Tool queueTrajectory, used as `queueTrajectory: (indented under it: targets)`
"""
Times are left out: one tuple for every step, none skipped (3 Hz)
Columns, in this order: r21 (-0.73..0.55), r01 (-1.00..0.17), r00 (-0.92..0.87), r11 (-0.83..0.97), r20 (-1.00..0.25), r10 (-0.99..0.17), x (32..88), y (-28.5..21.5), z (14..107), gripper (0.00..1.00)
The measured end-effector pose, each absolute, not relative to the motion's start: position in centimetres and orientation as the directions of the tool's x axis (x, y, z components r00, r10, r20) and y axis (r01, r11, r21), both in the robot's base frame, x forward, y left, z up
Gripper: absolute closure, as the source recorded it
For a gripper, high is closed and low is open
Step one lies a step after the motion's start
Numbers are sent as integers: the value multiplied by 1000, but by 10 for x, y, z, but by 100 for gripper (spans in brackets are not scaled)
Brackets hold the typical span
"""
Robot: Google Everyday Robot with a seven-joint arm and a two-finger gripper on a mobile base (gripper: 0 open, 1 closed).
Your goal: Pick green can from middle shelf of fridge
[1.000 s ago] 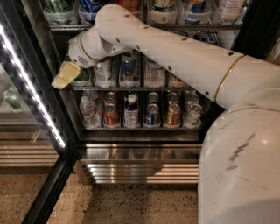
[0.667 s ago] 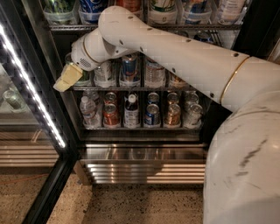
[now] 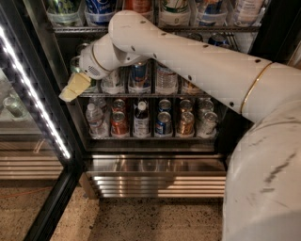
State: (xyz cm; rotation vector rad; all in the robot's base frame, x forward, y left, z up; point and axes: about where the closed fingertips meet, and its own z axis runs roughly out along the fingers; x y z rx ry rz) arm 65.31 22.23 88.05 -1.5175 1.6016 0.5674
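My gripper (image 3: 73,87), pale yellow, hangs at the left end of the middle shelf (image 3: 141,94) of the fridge (image 3: 47,89), in front of the leftmost lane. The green can (image 3: 76,63) stands in that lane. Only its silver top rim and a sliver of its side show behind my wrist and gripper. I cannot tell whether the gripper touches it. To its right stand a white can (image 3: 113,81), a blue can (image 3: 139,75), a water bottle (image 3: 165,77) and a gold can (image 3: 190,87). My white arm crosses in from the right.
The open glass door with its LED strip (image 3: 37,103) stands at the left. The lower rack holds shorter cans (image 3: 118,123) and small bottles (image 3: 141,117). Bottles (image 3: 99,9) fill the top shelf. The ribbed steel base (image 3: 155,179) is below. My body fills the right side.
The gripper has shifted slightly down and right in the view. The gripper stays at the left end of the middle shelf.
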Motion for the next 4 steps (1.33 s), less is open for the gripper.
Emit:
queueTrajectory:
  targets:
    - [-196,-968,72,154,-810,-581,652,228,871,0]
    - [-180,-973,63,147,-813,-579,652,236,860,0]
    - [-176,-973,60,146,-813,-579,652,237,861,0]
    - [-168,-975,53,147,-814,-579,653,239,858,0]
